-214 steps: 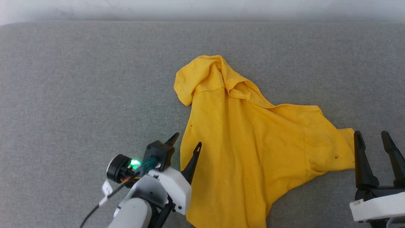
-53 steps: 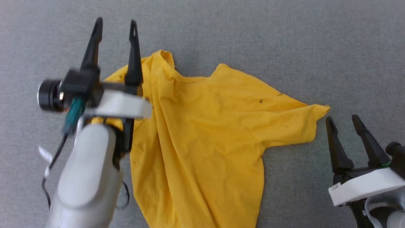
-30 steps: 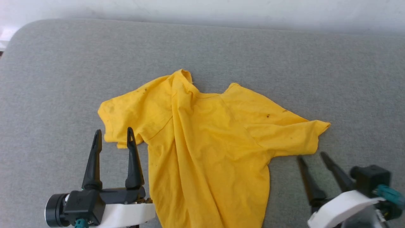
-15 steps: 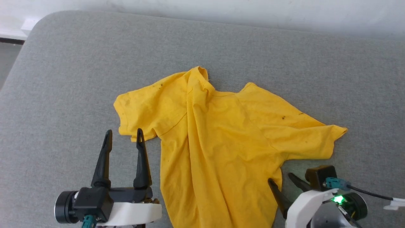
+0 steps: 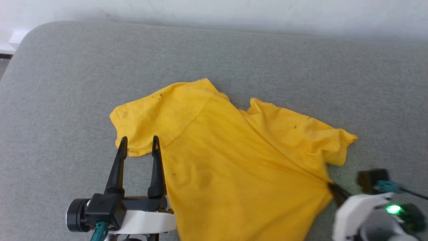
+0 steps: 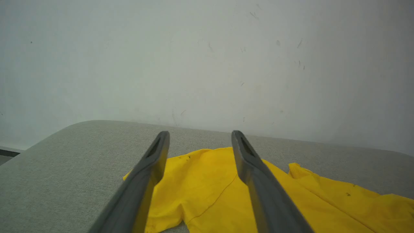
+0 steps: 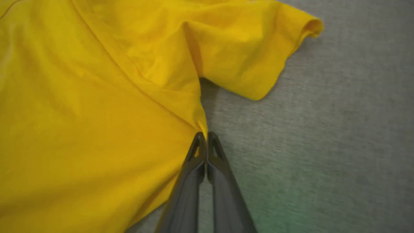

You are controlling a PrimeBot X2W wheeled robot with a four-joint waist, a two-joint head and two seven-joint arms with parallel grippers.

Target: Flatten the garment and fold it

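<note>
The garment (image 5: 234,160), a bright yellow T-shirt, lies plain side up on the grey cushioned surface (image 5: 67,83). Its body is spread wide, with one sleeve at the left and a bunched sleeve (image 5: 331,144) at the right. My right gripper (image 5: 331,185) is shut on the garment's edge at the right underarm; in the right wrist view the fingertips pinch the garment (image 7: 97,113) where the right gripper (image 7: 205,134) meets the cloth. My left gripper (image 5: 138,142) stands open just below the left sleeve hem, holding nothing. Seen from the left wrist, the left gripper (image 6: 199,136) hovers over the garment (image 6: 207,194).
The grey surface has a rounded corner (image 5: 30,33) at the far left, and a pale wall (image 5: 214,13) runs along its back edge. Bare grey fabric lies on both sides of the shirt.
My right gripper has closed on the garment at the right underarm and pulled it rightward. The long fold down the middle is gone and the body lies spread wider. The left gripper stays open.
</note>
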